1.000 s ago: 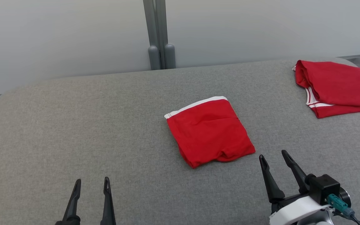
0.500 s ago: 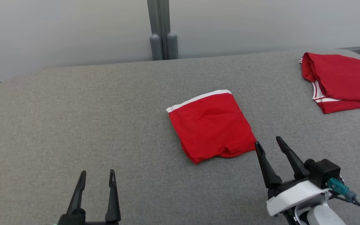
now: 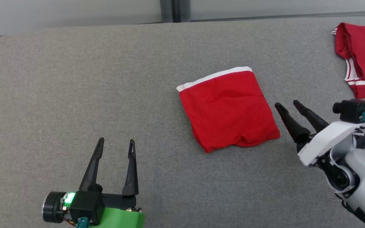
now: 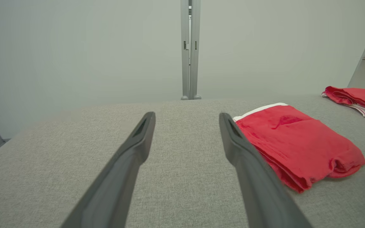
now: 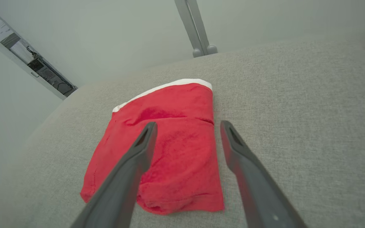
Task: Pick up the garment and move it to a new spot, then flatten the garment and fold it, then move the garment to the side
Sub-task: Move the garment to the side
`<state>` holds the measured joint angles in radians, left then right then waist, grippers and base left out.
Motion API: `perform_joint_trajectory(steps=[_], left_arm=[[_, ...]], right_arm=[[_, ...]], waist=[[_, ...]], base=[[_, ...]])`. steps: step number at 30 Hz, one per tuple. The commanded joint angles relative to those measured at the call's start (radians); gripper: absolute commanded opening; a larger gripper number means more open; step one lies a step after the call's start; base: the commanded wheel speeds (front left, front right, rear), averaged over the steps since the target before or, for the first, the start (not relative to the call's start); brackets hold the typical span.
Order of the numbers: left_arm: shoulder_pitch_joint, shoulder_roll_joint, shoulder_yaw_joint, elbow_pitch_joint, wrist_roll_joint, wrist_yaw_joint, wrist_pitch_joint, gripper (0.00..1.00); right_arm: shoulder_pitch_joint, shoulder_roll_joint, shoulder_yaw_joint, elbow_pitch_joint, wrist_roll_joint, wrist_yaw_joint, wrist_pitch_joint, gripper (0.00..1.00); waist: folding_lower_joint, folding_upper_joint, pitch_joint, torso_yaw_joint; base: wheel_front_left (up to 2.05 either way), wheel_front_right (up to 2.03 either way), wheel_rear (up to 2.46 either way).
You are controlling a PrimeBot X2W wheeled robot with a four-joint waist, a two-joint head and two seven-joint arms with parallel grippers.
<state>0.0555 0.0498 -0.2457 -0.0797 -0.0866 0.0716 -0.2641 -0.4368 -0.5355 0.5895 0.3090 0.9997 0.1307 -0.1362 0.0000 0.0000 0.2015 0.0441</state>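
Bearing a folded garment [image 3: 228,109], the grey surface [image 3: 74,79] meets pale walls [image 4: 74,47].

garment [image 3: 228,110]: I see plain red, with a white band on its far edge
second garment [image 3: 363,57], right of the garment: red, white stripes at the hem
table [image 3: 74,79]: I read flecked grey cloth
left gripper [image 3: 116,140]: black fingers, green body
right gripper [image 3: 286,103]: black fingers, white body
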Motion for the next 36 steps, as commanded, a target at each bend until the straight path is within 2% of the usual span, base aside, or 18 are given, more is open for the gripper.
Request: perform_joint_trajectory(steps=[1,4,8,16,22,25,26,36], left_arm=[[-0.025,0.002,-0.006,-0.001,0.001,0.008,0.0,1.0],[-0.045,0.002,-0.026,-0.002,0.001,0.009,0.0,1.0],[-0.072,0.002,-0.045,0.002,-0.004,0.01,0.0,1.0],[-0.107,0.002,-0.084,0.007,-0.004,0.01,0.0,1.0],[-0.122,0.002,-0.103,0.015,-0.012,0.017,0.0,1.0],[-0.126,0.002,-0.105,0.017,-0.011,0.02,0.0,1.0],[-0.128,0.002,-0.104,0.017,-0.011,0.023,0.0,1.0],[-0.145,0.002,-0.092,0.003,0.009,0.012,0.0,1.0]], right_arm=[[-0.021,-0.021,0.014,-0.005,0.064,0.0,0.03,1.0],[-0.073,-0.074,0.03,-0.013,0.206,0.0,0.103,1.0],[-0.121,-0.123,0.043,-0.008,0.323,0.0,0.173,1.0],[-0.189,-0.163,0.086,0.035,0.398,0.0,0.222,1.0],[-0.218,-0.162,0.124,0.082,0.426,0.0,0.247,1.0],[-0.224,-0.156,0.145,0.078,0.44,0.0,0.264,0.1],[-0.229,-0.157,0.15,0.073,0.446,0.0,0.265,0.0],[-0.336,-0.234,0.155,0.043,0.387,0.0,0.164,0.0]], waist=[[0.0,0.0,0.064,0.045],[0.0,0.0,0.097,0.061],[0.0,0.0,0.133,0.081],[0.0,0.0,0.172,0.109],[0.0,0.0,0.191,0.124],[0.0,0.0,0.197,0.126],[0.0,0.0,0.198,0.125],[0.0,0.0,0.246,0.068]], base=[[0.0,0.0,0.0],[0.0,0.0,0.0],[0.0,0.0,0.0],[0.0,0.0,0.0],[0.0,0.0,0.0],[0.0,0.0,0.0],[0.0,0.0,0.0],[0.0,0.0,0.0]])
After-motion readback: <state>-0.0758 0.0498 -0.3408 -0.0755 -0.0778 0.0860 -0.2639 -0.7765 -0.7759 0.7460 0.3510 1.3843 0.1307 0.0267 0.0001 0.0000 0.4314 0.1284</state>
